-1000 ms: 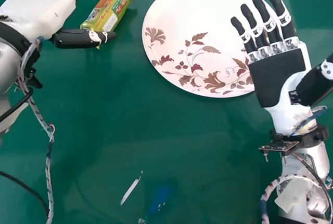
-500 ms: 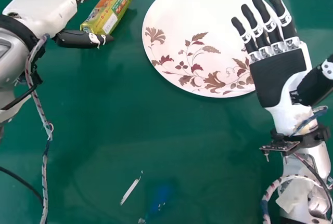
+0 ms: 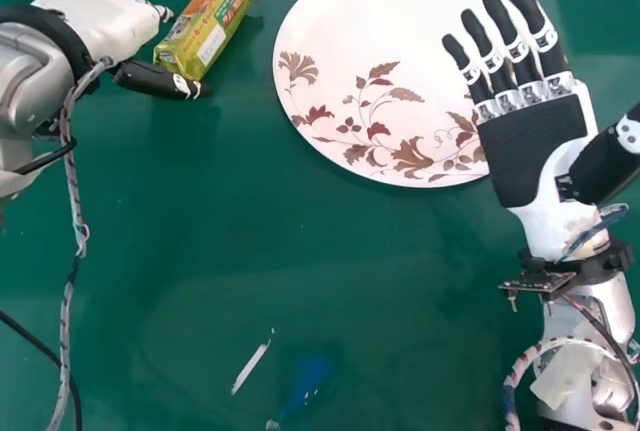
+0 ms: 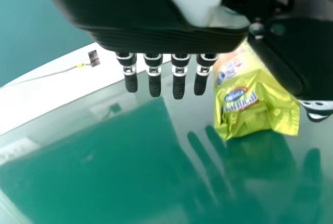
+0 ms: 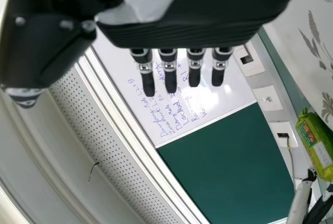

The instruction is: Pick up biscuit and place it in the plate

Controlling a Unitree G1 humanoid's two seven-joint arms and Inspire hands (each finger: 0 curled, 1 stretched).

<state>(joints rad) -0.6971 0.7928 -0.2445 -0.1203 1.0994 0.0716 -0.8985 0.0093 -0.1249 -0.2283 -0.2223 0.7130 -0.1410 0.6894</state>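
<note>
My left hand [image 3: 105, 19] is at the upper left in the head view, its fingers extended beside the left side of the yellow-green biscuit packet [image 3: 212, 23], the thumb just below the packet's lower end. In the left wrist view the left hand [image 4: 156, 31] has straight fingers, and the biscuit packet [image 4: 252, 96] shows between them and the thumb; contact cannot be told. The round white plate [image 3: 380, 41] with brown leaves lies right of the packet. Palm up, my right hand [image 3: 535, 146] is open over the plate's right edge; the right hand [image 5: 182, 24] also has straight fingers in its wrist view.
Green tabletop [image 3: 250, 251] surrounds the plate, with a small white mark [image 3: 251, 367] near the front. Cables hang along both forearms. A whiteboard [image 5: 156, 99] with handwriting and wall sockets [image 5: 268, 97] appear in the right wrist view.
The left hand has shifted slightly right, its fingertips and thumb dropping a little toward the near side of the table. The packet, plate and right hand look unmoved.
</note>
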